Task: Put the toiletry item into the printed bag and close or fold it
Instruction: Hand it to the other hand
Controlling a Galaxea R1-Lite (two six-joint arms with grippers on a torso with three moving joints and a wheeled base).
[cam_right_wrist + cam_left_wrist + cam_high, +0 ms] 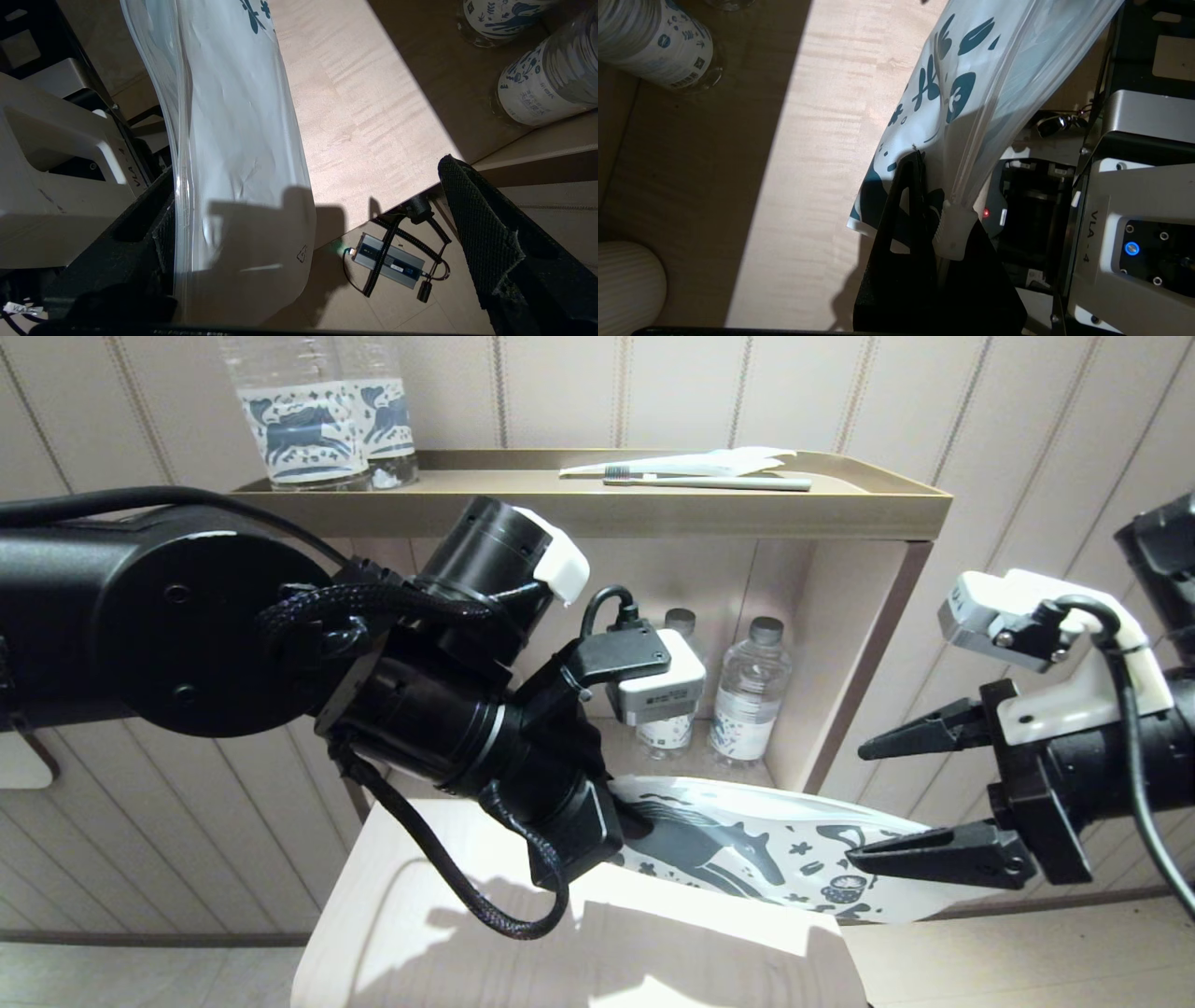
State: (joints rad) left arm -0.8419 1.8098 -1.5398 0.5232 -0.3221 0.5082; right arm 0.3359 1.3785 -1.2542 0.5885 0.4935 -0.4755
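The printed bag (747,854), white with a blue-grey horse, hangs level above the table between my two grippers. My left gripper (607,826) is shut on its left end; in the left wrist view the fingertips (917,161) pinch the bag (971,70) beside a white zip slider (955,228). My right gripper (857,803) stands open around the bag's right end, whose edge (233,140) lies against one finger (154,224) and well clear of the other (481,224). A toiletry item, a white toothbrush (709,482), lies on the top shelf. Whether the bag holds anything does not show.
A light wooden table (420,896) lies below the bag. Behind it stands a shelf unit (840,513) with water bottles on top (308,420) and in the lower bay (752,695). A plain white wrapper (719,460) lies by the toothbrush. A grey box with cables (392,263) sits on the floor.
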